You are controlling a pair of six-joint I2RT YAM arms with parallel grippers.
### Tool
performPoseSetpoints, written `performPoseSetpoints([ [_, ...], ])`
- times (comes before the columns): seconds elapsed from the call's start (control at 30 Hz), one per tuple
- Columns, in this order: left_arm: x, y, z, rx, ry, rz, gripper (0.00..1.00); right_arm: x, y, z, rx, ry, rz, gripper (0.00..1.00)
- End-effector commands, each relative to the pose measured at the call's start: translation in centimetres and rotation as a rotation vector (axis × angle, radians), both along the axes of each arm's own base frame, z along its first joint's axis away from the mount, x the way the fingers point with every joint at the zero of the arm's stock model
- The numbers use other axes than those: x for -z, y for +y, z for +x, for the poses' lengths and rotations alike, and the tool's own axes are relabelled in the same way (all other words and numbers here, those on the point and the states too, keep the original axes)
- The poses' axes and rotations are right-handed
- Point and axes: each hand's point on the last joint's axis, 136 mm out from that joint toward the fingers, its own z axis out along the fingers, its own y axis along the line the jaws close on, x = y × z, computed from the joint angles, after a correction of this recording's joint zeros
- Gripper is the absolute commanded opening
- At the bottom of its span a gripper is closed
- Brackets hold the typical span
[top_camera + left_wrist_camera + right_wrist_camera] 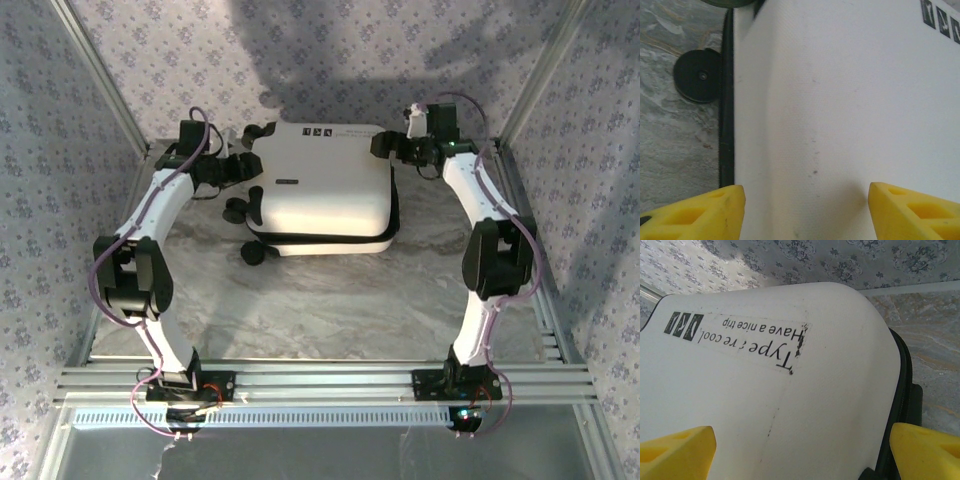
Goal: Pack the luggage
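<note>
The luggage (320, 190) lies flat and closed at the back middle of the marble table (330, 300), white shell up, with black wheels (240, 210) on its left side. My left gripper (240, 165) hovers at its back left corner, open. In the left wrist view the yellow fingers (700, 212) straddle bare white shell (840, 100), beside the black zipper band (726, 100) and a wheel (698, 76). My right gripper (385, 147) is open at the back right corner. Its wrist view shows the shell (765, 405) with a printed label (740, 335) between wide-apart fingertips (677, 452).
Patterned cloth walls (350, 60) close in the back and sides. Aluminium rails (320, 380) run along the near edge and the right side (545, 300). Bare marble lies between the luggage and the arm bases.
</note>
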Motion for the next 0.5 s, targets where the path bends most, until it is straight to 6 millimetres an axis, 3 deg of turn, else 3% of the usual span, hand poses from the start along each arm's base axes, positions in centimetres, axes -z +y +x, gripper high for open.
performPoseSetpoints([
  [0.0, -1.5, -2.7, -0.7, 0.09, -0.05, -0.029, 0.66, 1.0, 0.4, 0.0, -0.049, 0.058, 0.006, 0.91],
  [0.23, -0.7, -7.1, -4.8, 0.197, -0.035, -0.051, 0.65, 1.0, 4.2, -0.7, -0.219, 0.067, 0.009, 0.89],
  [0.47, -0.2, -10.5, -10.4, 0.299, -0.023, -0.063, 0.66, 0.7, 11.6, -4.0, -0.481, 0.064, -0.017, 0.88],
])
